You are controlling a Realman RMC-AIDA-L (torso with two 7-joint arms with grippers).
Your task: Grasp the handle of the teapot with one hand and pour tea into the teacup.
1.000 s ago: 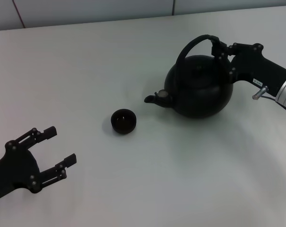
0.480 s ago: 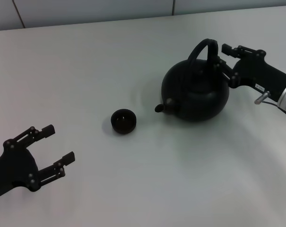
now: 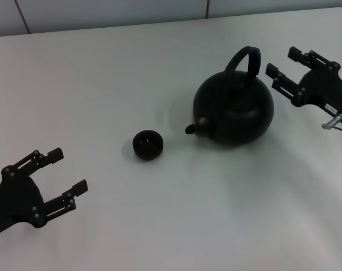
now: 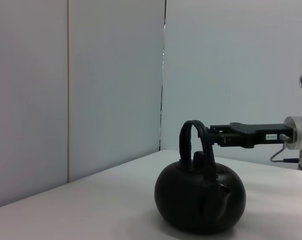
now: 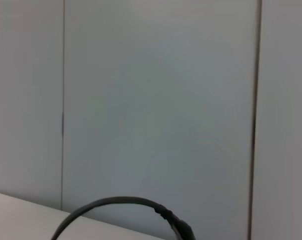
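The round black teapot (image 3: 234,109) stands upright on the white table, its short spout (image 3: 192,129) pointing toward the small dark teacup (image 3: 147,144) to its left. Its arched black handle (image 3: 244,61) rises over the lid. My right gripper (image 3: 284,63) is open, just right of the handle and apart from it. The left wrist view shows the teapot (image 4: 199,198), its handle (image 4: 194,142) and the right gripper (image 4: 216,139) level with the handle's top. Only the handle's arc (image 5: 122,212) appears in the right wrist view. My left gripper (image 3: 69,169) rests open at the near left.
The white table (image 3: 131,73) meets a pale panelled wall (image 3: 103,11) at the back. Apart from the pot, the cup and my two arms, nothing stands on it.
The right gripper has let go of the handle and drawn back to the right. The teapot went from tilted with its spout low to standing upright. The left gripper barely moved.
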